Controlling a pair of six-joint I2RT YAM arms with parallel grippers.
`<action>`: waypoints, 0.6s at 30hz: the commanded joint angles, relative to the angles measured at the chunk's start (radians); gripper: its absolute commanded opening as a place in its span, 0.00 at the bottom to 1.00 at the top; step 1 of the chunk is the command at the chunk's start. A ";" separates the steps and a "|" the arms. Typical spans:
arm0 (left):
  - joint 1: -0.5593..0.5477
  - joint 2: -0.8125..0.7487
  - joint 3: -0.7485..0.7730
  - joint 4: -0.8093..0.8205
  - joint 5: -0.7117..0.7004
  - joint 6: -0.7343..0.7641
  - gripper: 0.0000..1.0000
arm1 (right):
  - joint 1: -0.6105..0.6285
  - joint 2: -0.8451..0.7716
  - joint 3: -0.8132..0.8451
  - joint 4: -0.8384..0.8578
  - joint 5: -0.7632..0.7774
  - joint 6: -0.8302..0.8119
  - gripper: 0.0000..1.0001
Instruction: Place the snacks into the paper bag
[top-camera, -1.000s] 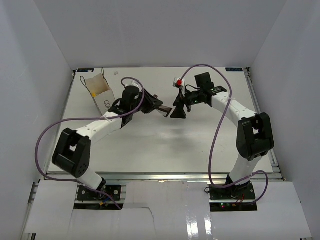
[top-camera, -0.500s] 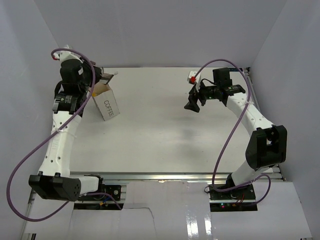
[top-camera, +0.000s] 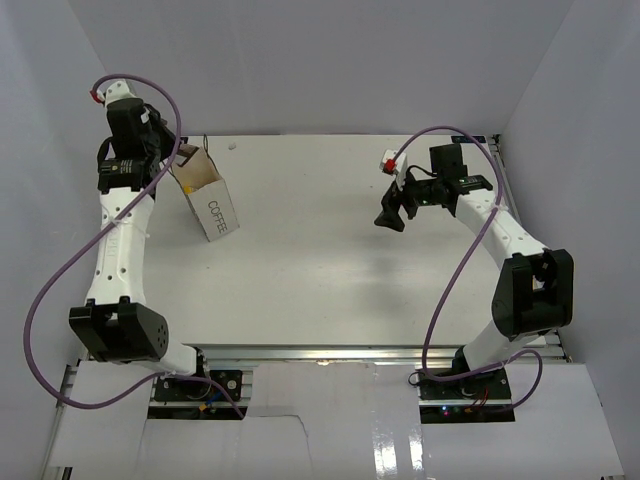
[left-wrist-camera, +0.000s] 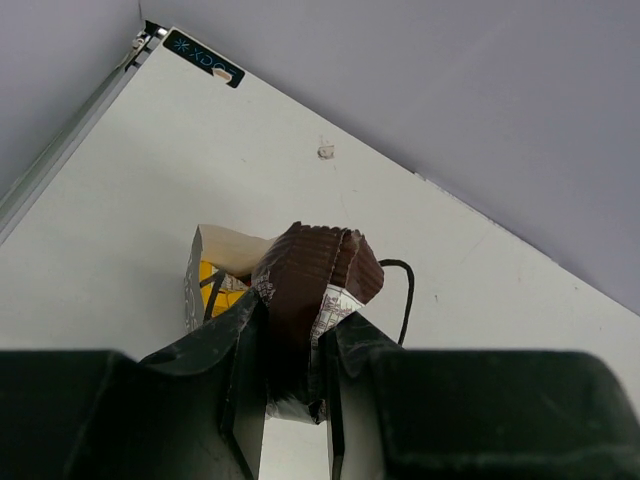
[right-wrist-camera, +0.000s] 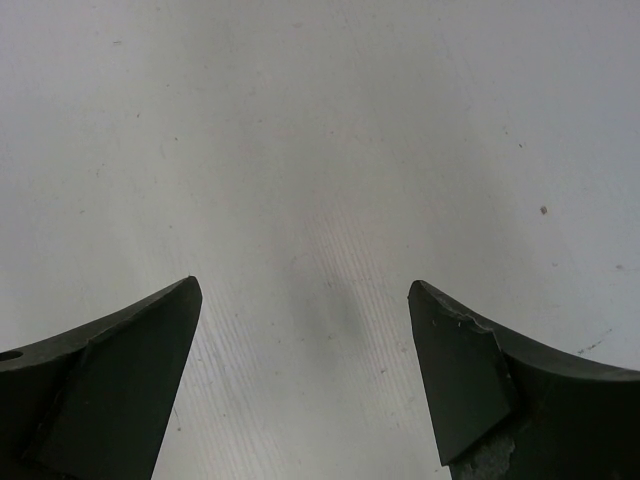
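Pointing lengthwise toward paper bag (left-wrist-camera: 222, 248), brown packet (left-wrist-camera: 310, 290)

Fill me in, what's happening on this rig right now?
The left gripper is shut on a dark brown packet and holds it over the open mouth of the white COFFEE paper bag, at the far left of the table. A yellow packet shows inside the bag. The right gripper is open and holds nothing, hanging over the table's right side.
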 joint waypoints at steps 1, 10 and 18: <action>0.006 0.022 0.015 0.039 0.031 0.037 0.19 | -0.012 -0.020 -0.007 0.002 -0.008 0.001 0.90; 0.006 0.078 -0.039 0.112 0.068 0.056 0.34 | -0.032 -0.028 -0.012 -0.003 -0.014 0.019 0.90; 0.006 0.069 -0.040 0.114 0.094 0.066 0.74 | -0.047 -0.053 -0.019 -0.006 -0.018 0.038 0.90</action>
